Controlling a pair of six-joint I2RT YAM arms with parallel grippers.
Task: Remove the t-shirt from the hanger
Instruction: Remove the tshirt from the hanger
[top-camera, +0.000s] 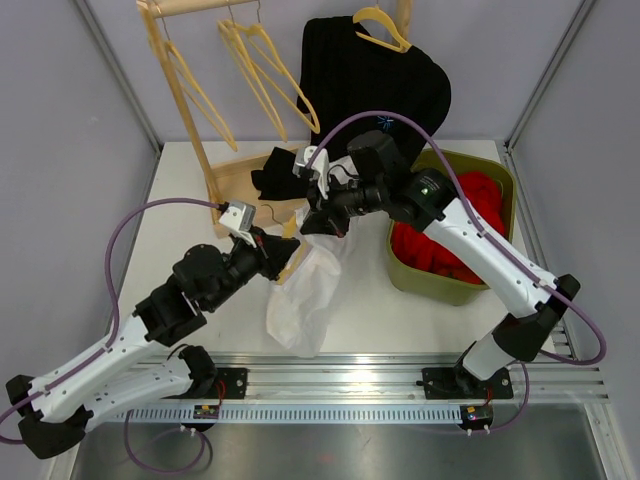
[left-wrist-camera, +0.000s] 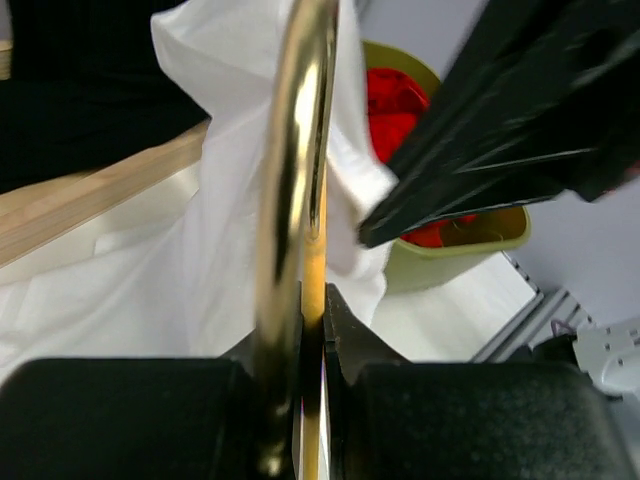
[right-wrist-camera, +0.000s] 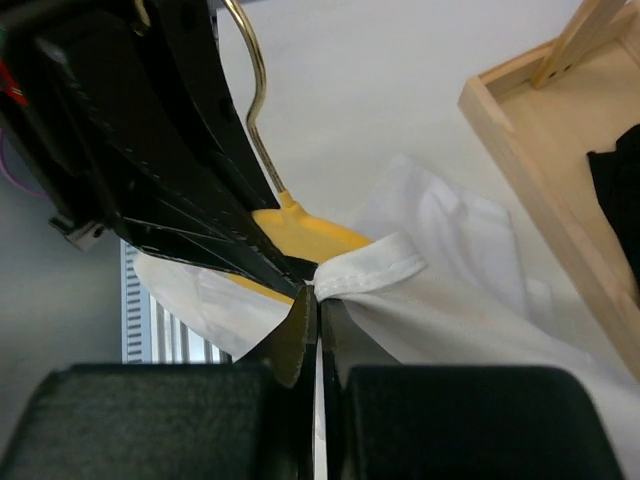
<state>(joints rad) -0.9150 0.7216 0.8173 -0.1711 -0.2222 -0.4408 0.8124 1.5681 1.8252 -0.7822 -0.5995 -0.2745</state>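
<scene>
We saw one crumpled white shirt (top-camera: 305, 292) on a hanger (right-wrist-camera: 300, 233), left gripper (left-wrist-camera: 312, 335) clamped shut on its yellow body, right gripper (right-wrist-camera: 318, 320) shut, pinching the collar (right-wrist-camera: 372, 268).

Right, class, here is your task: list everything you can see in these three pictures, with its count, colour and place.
white fabric t-shirt: one, white, crumpled mid-table
yellow hanger with gold metal hook: one, inside the t-shirt
pale wooden rack: one, back left
empty pale hangers: about three, overlapping, on the rack
black garment on a hanger: one, back centre
black cloth: one, on the rack's base
olive-green bin: one, right side
red cloth: red, in the bin
left pincer: black, shut on the hanger's yellow body
right pincer: black, shut on the t-shirt's collar
</scene>
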